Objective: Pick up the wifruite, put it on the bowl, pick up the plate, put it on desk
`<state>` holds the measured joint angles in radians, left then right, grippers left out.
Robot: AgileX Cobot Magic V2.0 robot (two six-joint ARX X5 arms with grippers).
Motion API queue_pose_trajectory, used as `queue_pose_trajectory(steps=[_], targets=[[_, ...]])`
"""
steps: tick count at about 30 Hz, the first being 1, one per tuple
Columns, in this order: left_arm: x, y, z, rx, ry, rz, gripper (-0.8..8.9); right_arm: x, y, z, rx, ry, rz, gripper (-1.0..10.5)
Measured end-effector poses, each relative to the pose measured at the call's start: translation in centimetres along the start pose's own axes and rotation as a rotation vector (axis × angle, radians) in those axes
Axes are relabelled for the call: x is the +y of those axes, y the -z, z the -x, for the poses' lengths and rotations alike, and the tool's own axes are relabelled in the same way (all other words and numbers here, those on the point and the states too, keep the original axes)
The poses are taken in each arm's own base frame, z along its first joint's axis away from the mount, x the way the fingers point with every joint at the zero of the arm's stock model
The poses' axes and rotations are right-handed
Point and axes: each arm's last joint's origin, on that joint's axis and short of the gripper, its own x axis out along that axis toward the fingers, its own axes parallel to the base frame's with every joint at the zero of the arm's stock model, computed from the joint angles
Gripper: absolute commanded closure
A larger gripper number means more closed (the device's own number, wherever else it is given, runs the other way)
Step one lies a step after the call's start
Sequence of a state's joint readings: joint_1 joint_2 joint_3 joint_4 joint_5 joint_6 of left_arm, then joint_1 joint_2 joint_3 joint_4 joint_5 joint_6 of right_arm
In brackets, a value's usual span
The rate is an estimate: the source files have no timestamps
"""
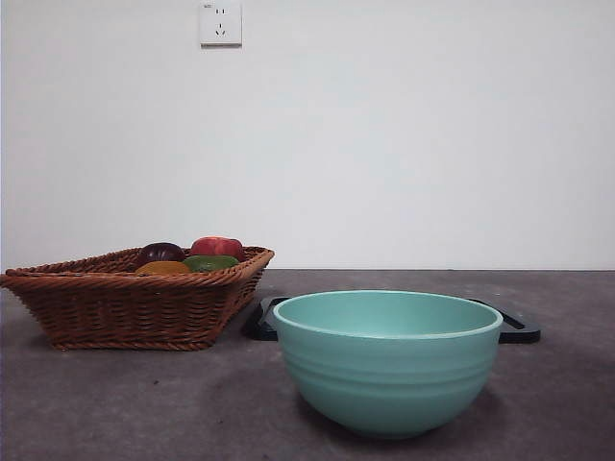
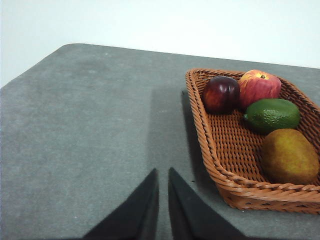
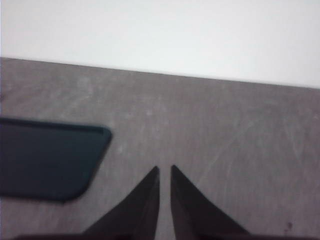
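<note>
The wifruite (image 2: 290, 156), round and orange-brown, lies in a wicker basket (image 2: 210, 160); in the front view only its top (image 1: 163, 268) shows above the basket rim (image 1: 115, 307). The teal-green bowl (image 1: 388, 360) stands empty on the desk (image 1: 115, 403), near the front. A dark flat plate (image 1: 514, 327) lies right behind the bowl and also shows in the right wrist view (image 3: 50, 160). My left gripper (image 2: 163, 172) is shut and empty above the desk, beside the basket. My right gripper (image 3: 164, 170) is shut and empty above bare desk, beside the plate. Neither gripper shows in the front view.
The basket also holds a dark purple fruit (image 2: 221, 93), a red apple (image 2: 260, 86) and a green fruit (image 2: 272, 114). A white wall with a socket (image 1: 220, 23) stands behind the desk.
</note>
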<state>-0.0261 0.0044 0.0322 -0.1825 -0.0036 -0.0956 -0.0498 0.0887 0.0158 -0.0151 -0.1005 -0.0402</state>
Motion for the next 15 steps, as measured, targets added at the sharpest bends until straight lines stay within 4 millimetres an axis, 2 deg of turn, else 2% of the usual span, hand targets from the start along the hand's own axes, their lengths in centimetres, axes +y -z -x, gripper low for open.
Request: queue_pose_trajectory(steps=[15], targets=[[0.0,0.0,0.0,0.0,0.001,0.0,7.85,0.05,0.79,0.55,0.062,0.002,-0.03,9.1]])
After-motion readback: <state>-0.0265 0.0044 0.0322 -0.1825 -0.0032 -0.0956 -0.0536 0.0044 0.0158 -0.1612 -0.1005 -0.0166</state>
